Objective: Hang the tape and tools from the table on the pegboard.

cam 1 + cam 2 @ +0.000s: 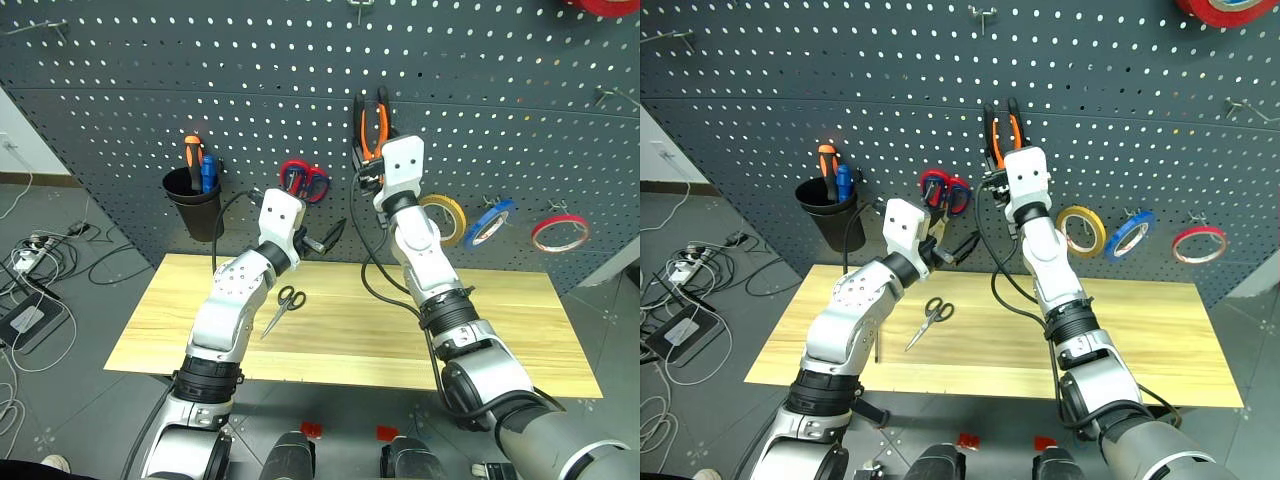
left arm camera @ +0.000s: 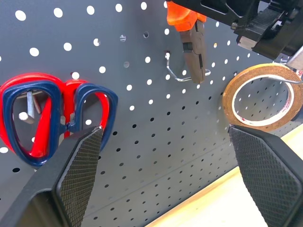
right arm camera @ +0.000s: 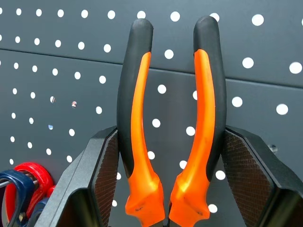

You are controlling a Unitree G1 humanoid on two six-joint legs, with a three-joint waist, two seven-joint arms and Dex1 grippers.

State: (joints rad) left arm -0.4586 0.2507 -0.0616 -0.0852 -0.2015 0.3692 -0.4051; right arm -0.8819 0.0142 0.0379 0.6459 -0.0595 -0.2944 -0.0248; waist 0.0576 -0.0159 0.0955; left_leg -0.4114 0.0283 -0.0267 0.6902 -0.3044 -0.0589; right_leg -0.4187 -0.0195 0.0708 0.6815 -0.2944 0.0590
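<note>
My right gripper point(image 1: 368, 165) is shut on the orange-and-black pliers point(image 3: 142, 118), one pad against the outside of each handle. The handles point up against the dark pegboard point(image 1: 120, 110). The pliers' nose point(image 2: 195, 56) hangs down just in front of a metal hook point(image 2: 180, 75). Lower and to the left, my left gripper point(image 2: 165, 156) stands open and holds nothing, facing the board. Small black-handled scissors point(image 1: 285, 305) lie on the wooden table point(image 1: 500, 320) beside my left arm. The blue tape point(image 1: 490, 222) hangs on the board to the right.
Larger red-handled scissors point(image 1: 303, 180) hang on the board above my left gripper. A black cup point(image 1: 192, 205) at the left holds an orange and a blue screwdriver. A yellow tape roll point(image 1: 443, 215) and a red tape roll point(image 1: 560, 232) hang either side of the blue one.
</note>
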